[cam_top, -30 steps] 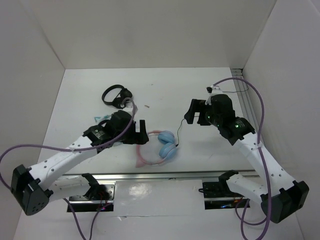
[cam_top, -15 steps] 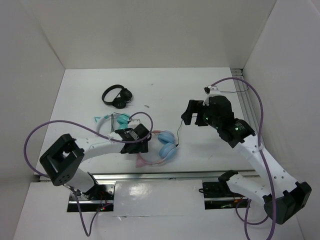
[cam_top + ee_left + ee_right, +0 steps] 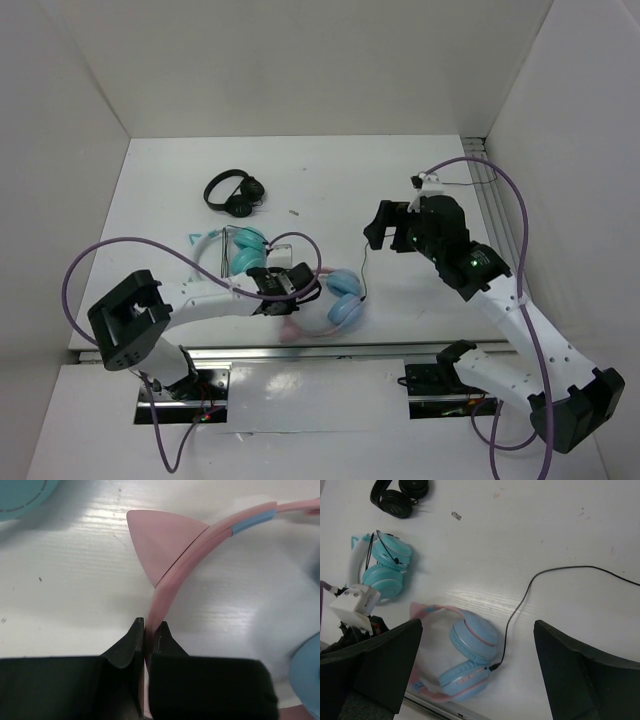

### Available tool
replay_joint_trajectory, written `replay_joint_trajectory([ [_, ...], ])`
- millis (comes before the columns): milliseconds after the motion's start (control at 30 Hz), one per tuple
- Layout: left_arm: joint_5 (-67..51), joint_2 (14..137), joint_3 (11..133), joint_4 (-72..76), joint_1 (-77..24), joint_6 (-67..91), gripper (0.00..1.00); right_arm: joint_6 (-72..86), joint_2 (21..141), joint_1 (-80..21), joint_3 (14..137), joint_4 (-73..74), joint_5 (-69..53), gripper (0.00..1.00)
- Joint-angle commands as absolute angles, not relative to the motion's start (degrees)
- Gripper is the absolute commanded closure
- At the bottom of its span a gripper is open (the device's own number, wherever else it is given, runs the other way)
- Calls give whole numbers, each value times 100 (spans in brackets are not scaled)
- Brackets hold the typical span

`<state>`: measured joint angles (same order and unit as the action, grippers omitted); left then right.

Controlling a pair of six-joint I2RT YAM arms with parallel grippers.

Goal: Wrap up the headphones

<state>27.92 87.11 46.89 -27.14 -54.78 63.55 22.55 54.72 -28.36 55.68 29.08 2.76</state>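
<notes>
The headphones point(image 3: 344, 297) lie near the table's front edge, light blue ear cups stacked and the pink headband point(image 3: 300, 326) curving left. My left gripper point(image 3: 303, 284) is low on the table, shut on the headband. In the left wrist view its fingertips point(image 3: 136, 632) pinch the pink band point(image 3: 175, 577) just below a cat ear. The thin black cable point(image 3: 362, 262) runs from the lower cup up toward my right gripper point(image 3: 384, 227). That gripper hovers open above the table with nothing in it. Its wrist view shows the headphones point(image 3: 472, 641) and cable point(image 3: 519, 607) below.
Teal-and-white cat-ear headphones point(image 3: 240, 250) lie just left of my left wrist. Small black headphones point(image 3: 233, 192) sit farther back. A tiny scrap point(image 3: 293, 212) lies mid-table. A metal rail point(image 3: 350, 351) edges the front. White walls enclose the table on three sides.
My left arm dropped low to the table and its gripper shut on the pink headband. The headphones shifted slightly right and toward the front edge. My right arm barely moved.
</notes>
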Motion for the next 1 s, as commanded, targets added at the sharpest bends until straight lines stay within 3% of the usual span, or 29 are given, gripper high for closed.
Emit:
replay_joint_trajectory([
  [0, 3434, 8395, 5307, -3968, -5888, 6557, 100, 2109, 5030, -2874, 5066, 2234, 291, 0],
  [200, 5005, 7551, 6903, -5929, -5880, 6635, 100, 2171, 3843, -2874, 3632, 125, -307, 0],
  [367, 5870, 7314, 8479, -7846, -5292, 6445, 100, 2109, 3621, -2874, 3086, -1158, 87, 0],
  [500, 5941, 6918, 9385, -7779, -5081, 5549, 100, 1575, 3910, -2874, 2549, -2555, -95, 0],
  [700, 5161, 6381, 10300, -6698, -4720, 3730, 100, 554, 5474, -2874, 3014, -2987, -887, 0],
  [967, 4404, 6477, 11082, -6864, -4378, 3234, 100, 606, 6512, -2979, 3278, -3919, -967, 5],
])
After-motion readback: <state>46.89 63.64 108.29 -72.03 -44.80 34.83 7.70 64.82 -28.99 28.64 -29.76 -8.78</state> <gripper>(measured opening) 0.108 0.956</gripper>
